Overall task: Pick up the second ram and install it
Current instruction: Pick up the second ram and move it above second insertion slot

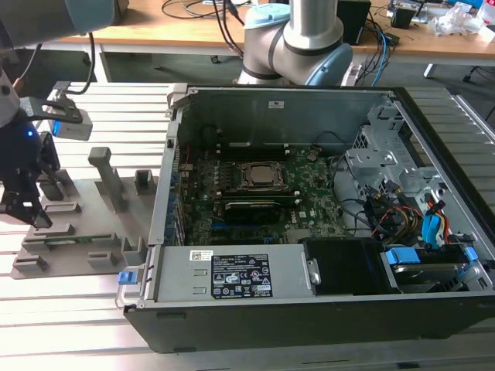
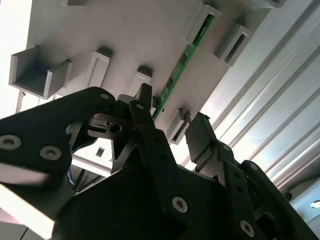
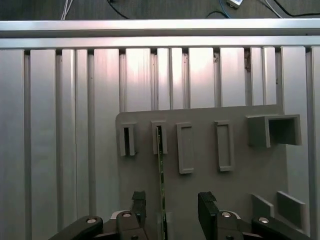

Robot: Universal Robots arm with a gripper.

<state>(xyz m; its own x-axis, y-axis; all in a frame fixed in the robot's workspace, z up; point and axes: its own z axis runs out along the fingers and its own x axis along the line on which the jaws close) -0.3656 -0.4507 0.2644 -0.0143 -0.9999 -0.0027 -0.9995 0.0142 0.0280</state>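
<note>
Over the grey fixture plate (image 1: 85, 207) at the exterior view's left, well apart from the open computer case (image 1: 271, 100), the hand (image 1: 27, 205) hangs low. Its 2 fingers (image 3: 139, 205) are spread and grip nothing.

The second ram (image 3: 160, 165) stands on edge in the plate's slotted holders, a thin green strip against the grey. In the first wrist view its long axis runs straight out from the wrist, and its near part passes into the gap between the fingers. So 1 finger stands off each flat face, and neither touches the board. The stick lies nearer 1 finger than the other, not centred in the gap.

The second wrist view shows the same: the green edge runs lengthwise away from the hand and disappears between the 2 dark fingers. How far it goes on beneath them I cannot tell.

By my reading the spread is set square to the stick's length, across its thin side, with the ram not yet lifted from its holders.
</note>
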